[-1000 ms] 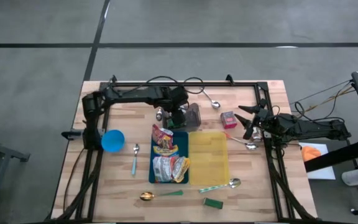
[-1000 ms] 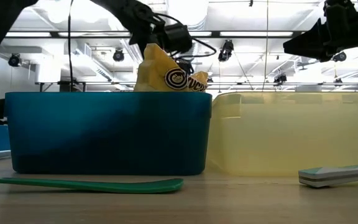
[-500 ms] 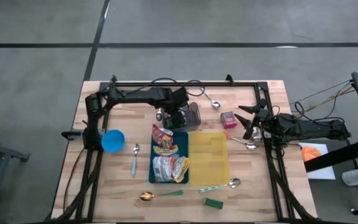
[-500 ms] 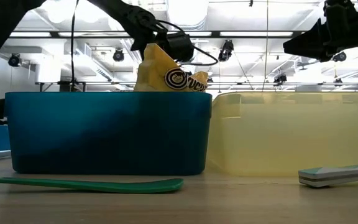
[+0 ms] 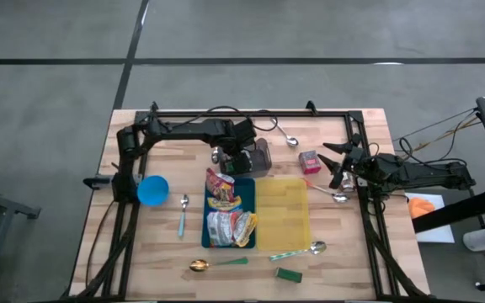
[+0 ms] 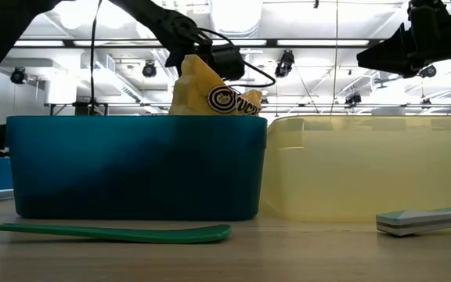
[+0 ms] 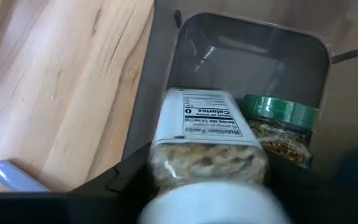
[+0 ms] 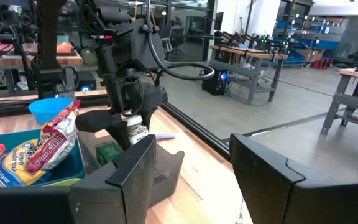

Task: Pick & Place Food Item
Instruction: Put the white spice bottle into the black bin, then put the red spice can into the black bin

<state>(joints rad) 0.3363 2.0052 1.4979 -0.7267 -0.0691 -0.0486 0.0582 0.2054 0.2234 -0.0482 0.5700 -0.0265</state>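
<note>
One small change stands out since a moment ago. The left arm has barely moved at the far side of the table in the high view, but the left gripper [image 5: 241,159] has sunk slightly in the low view. Its fingers are opening around the jar [image 7: 207,134], which has a white cap and a nutrition label. The jar is down in the grey bin [image 7: 253,28]. In my judgement the pick is done and the place is in its last stage: the jar is lowered and being let go. The risk is that it tips against the jar already inside.

The right gripper [image 5: 333,166] waits at the table's right side, fingers spread and empty.

Count of items:
- Jars: two, one being let go and one green-lidded jar [image 7: 281,118] standing in the grey bin.
- Bins: three, the grey one, the blue bin [image 6: 131,168] and the yellow bin [image 5: 283,210], which lies just beside the blue one.
- Packets [image 5: 220,189]: about three, all in the blue bin; the exact number is unclear.
- Spoons [image 5: 286,135]: six, scattered on the table.
- Blue cup [image 5: 152,190]: one.
- Pink item [image 5: 309,160]: one.
- Green block [image 5: 289,273]: one.
</note>
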